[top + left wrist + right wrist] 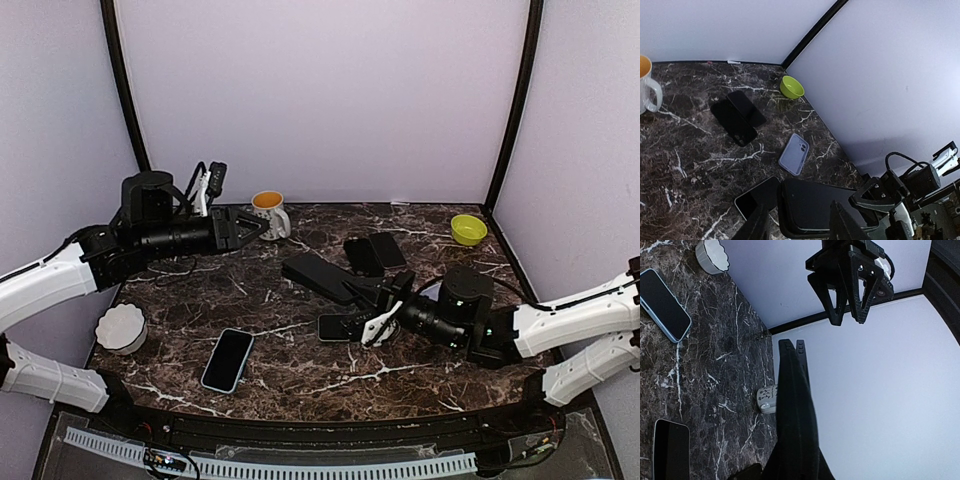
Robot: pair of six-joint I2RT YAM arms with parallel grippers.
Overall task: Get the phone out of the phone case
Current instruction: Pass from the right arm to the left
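A flat black cased phone (320, 276) hangs tilted above the dark marble desk (300, 385), pinched at one end by the right tool (380, 300). The left tool (257, 226), fingers spread, hovers near the other end without touching. A white mug (270, 212) shows orange inside.
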